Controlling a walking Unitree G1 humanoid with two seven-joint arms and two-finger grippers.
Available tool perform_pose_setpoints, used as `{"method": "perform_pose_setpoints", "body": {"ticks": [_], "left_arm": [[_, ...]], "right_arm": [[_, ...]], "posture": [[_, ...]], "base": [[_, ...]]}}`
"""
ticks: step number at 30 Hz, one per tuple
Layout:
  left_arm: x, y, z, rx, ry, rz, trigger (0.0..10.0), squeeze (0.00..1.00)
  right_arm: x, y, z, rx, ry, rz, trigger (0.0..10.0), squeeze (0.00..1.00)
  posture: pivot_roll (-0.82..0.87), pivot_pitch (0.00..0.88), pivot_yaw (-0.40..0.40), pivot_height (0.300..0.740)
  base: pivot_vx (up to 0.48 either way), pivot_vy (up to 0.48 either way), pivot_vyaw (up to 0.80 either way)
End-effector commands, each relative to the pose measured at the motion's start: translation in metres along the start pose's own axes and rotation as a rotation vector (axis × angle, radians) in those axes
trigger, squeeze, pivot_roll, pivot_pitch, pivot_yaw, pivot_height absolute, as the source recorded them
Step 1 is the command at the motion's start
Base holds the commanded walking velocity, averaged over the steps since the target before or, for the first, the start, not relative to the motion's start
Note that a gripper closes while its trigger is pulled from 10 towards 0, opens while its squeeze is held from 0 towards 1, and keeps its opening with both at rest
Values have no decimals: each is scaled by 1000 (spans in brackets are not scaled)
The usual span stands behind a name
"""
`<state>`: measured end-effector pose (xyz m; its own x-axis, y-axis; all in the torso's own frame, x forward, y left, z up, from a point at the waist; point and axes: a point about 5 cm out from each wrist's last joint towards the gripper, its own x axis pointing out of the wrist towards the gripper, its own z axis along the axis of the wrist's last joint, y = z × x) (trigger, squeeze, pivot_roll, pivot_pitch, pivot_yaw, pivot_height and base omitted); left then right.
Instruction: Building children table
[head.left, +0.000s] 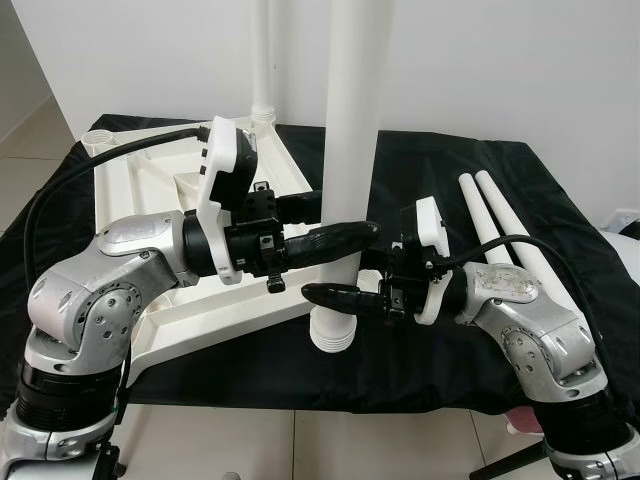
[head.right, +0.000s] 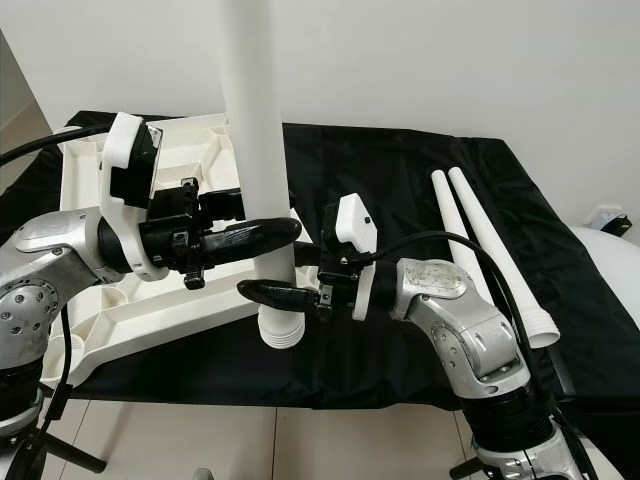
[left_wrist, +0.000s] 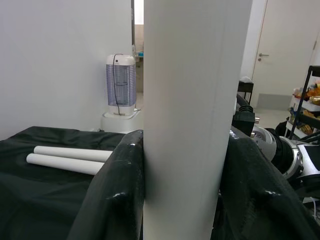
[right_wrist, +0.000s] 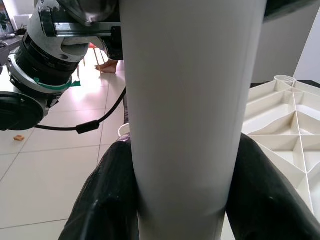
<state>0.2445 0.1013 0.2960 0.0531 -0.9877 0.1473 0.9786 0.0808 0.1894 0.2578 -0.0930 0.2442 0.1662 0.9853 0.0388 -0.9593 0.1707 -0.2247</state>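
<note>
I have one white table leg (head.left: 352, 150) standing upright between my two arms, its threaded end (head.left: 331, 333) pointing down at the near edge of the table (head.left: 560, 240), which is draped in black cloth. My right gripper (head.left: 335, 295) clamps it low, just above the thread, fingers (right_wrist: 107, 195) pressed against both sides of the tube; I judge that low hold is there to steer the end. My left gripper (head.left: 340, 237) pinches the same leg a little higher, fingers (left_wrist: 117, 195) wrapped on either side, which keeps the long tube from tipping. Two grips, one above the other, hold it straight for screwing in.

Just behind it lies the white tabletop (head.left: 150, 175), turned underside up so its ribs and corner sockets face me. A first leg (head.left: 262, 60) already stands in its far corner. Off to my right, two more legs (head.left: 500, 220) lie side by side on the cloth, waiting.
</note>
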Motion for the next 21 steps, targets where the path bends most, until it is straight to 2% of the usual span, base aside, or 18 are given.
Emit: {"method": "perform_pose_setpoints", "body": {"ticks": [1,3,4,5,6,7,8,9,10,11,12,13,17,20,21], "left_arm": [[6,-16,6,25,-32,-215,0,0],[7,-15,6,24,-35,-205,0,0],[8,-11,4,24,-26,-166,0,0],[10,-4,2,20,-17,-95,0,0],[10,-4,2,20,-17,-95,0,0],[13,7,-3,14,4,16,0,0],[13,7,-3,14,4,16,0,0],[14,20,-9,-1,27,143,0,0],[14,20,-9,-1,27,143,0,0],[15,32,-13,-17,38,262,0,0],[15,38,-16,-27,44,331,0,0],[17,41,-15,-20,34,361,0,0],[19,42,-13,-18,15,362,0,0],[22,38,-10,-16,-1,311,0,0],[23,36,-9,-17,-6,280,0,0]], "right_arm": [[0,-1,-3,14,15,-14,0,0],[1,-1,-3,11,16,-19,0,0],[2,-3,-3,-18,28,-51,10000,0],[4,-6,-4,-67,44,-106,10000,0],[4,-6,-4,-67,44,-106,10000,0],[7,-12,-7,-116,69,-210,10000,0],[7,-12,-7,-116,69,-210,10000,0],[10,-18,-11,-155,86,-325,10000,0],[10,-18,-11,-155,86,-325,10000,0],[12,-23,-16,-186,99,-430,10000,0],[14,-25,-19,-202,105,-492,10000,0],[17,-23,-22,-172,89,-522,10000,0],[21,-18,-26,-126,68,-536,10000,0],[21,-21,-27,-105,48,-590,10000,0],[20,-22,-26,-101,33,-600,10000,1000]], "posture": [[7,28,-52,740],[8,29,-51,740],[8,30,-49,740],[9,30,-48,740],[9,30,-48,740],[9,33,-47,740],[9,33,-47,740],[10,36,-46,740],[10,36,-46,740],[9,39,-43,740],[9,40,-42,740],[9,44,-39,740],[8,46,-35,740],[4,49,-25,740],[3,50,-22,740]], "base": [[0,0,0],[0,0,0],[0,0,0],[0,0,0],[0,0,0],[0,0,0],[0,0,0],[0,0,0],[0,0,0],[0,0,0],[0,0,0],[0,0,0],[0,0,0],[0,0,0],[0,0,0]]}}
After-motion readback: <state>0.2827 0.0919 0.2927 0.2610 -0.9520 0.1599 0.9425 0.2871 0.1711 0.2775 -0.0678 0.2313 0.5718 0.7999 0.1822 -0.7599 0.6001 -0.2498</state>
